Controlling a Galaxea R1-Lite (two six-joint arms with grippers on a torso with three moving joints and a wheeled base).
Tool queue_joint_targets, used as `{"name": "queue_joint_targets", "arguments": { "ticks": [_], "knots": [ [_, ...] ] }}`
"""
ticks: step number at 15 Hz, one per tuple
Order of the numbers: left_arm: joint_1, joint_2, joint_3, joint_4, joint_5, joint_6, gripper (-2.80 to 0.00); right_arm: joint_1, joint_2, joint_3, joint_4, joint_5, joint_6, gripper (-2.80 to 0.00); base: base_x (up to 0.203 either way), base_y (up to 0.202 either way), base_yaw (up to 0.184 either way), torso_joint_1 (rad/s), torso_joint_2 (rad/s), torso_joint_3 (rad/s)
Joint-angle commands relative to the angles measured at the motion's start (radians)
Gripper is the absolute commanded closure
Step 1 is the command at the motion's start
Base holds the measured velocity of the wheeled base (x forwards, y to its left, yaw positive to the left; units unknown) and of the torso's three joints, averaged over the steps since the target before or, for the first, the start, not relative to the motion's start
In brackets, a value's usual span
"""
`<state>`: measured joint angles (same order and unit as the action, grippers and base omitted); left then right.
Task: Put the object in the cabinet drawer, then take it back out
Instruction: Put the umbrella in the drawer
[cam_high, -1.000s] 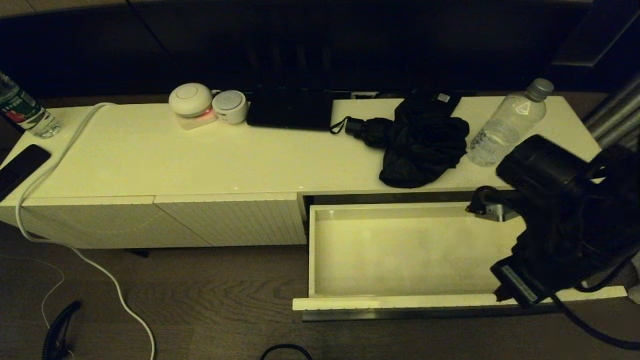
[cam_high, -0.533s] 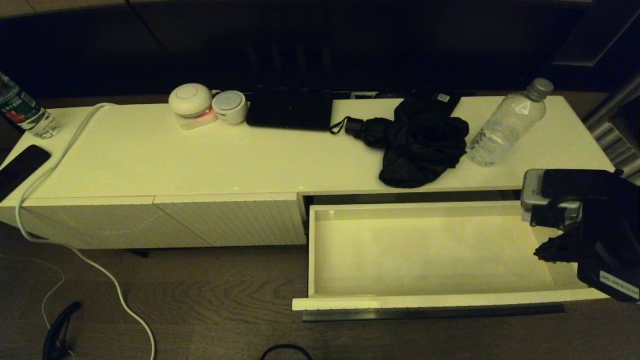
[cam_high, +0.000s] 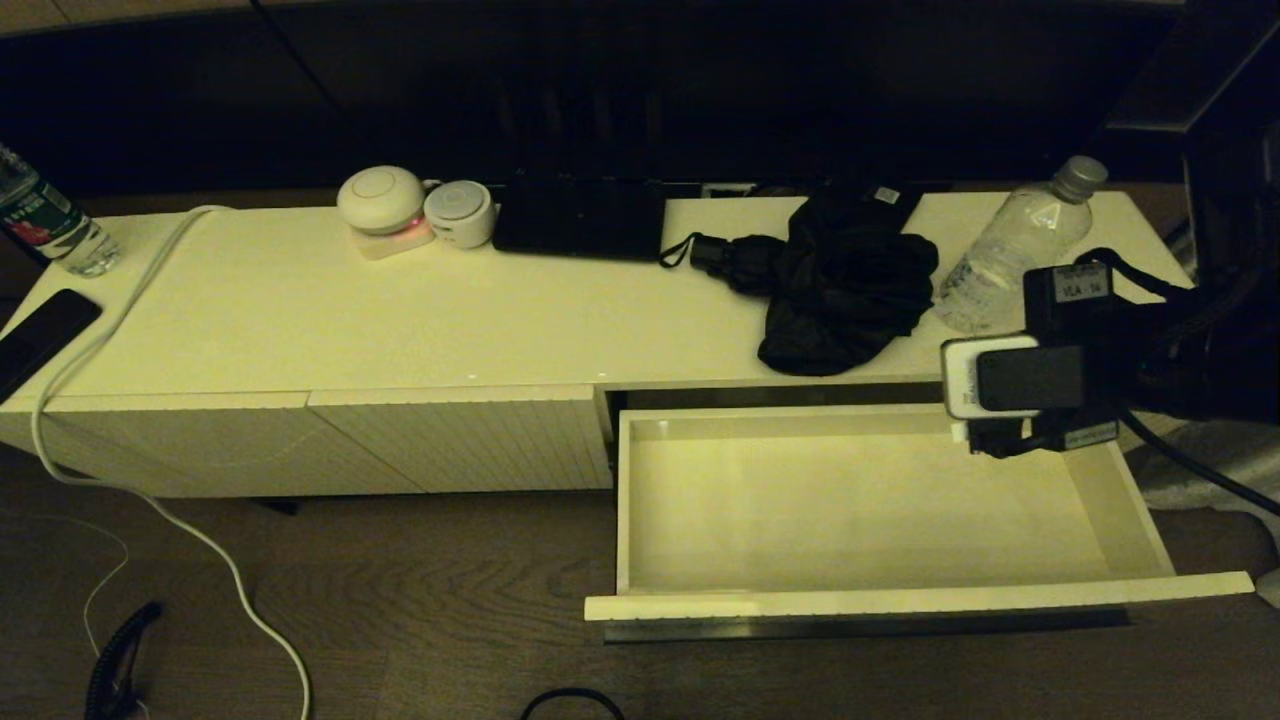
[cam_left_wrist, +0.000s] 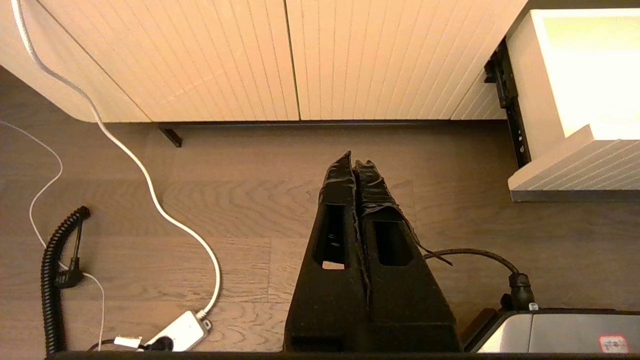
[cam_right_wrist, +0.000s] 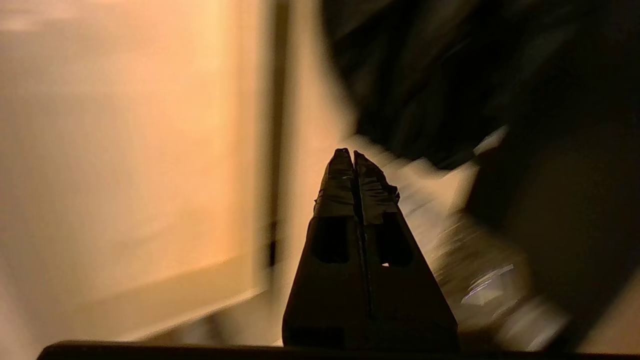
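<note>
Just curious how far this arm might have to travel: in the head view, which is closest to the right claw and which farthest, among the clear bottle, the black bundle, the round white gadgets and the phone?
From the right claw, at the open drawer's back right corner:
1. Clear bottle, just behind it.
2. Black bundle, mid-right on the cabinet top.
3. Round white gadgets, back centre-left.
4. Phone, far left edge.

right gripper (cam_right_wrist: 354, 156) swung from over the cabinet drawer (cam_high: 860, 500) front to its back right corner

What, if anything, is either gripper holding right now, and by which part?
Nothing. The right gripper is shut on itself, empty, above the open cabinet drawer. The left gripper is shut too, empty, over the floor.
</note>
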<state>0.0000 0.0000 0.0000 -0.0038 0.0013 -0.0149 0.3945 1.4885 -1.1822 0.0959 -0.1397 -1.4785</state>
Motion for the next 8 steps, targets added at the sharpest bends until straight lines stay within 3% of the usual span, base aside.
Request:
{"name": "queue_joint_targets", "arguments": {
  "ticks": [1, 2, 8],
  "knots": [
    [0.0, -0.001, 0.002, -0.001, 0.0, 0.0, 0.0, 0.003, 0.068, 0.02, -0.11, 0.06, -0.079, 0.0, 0.0, 0.0, 0.0, 0.0, 0.0, 0.0],
    [0.0, -0.001, 0.002, -0.001, 0.0, 0.0, 0.0, 0.001, 0.082, 0.016, -0.13, 0.081, -0.114, -2.8, 0.0, 0.0, 0.0, 0.0, 0.0, 0.0],
    [0.0, -0.002, 0.0, -0.001, 0.0, 0.0, 0.0, -0.048, 0.187, -0.111, -0.157, 0.125, -0.216, -2.8, 0.0, 0.0, 0.0, 0.0, 0.0, 0.0]
  ]
}}
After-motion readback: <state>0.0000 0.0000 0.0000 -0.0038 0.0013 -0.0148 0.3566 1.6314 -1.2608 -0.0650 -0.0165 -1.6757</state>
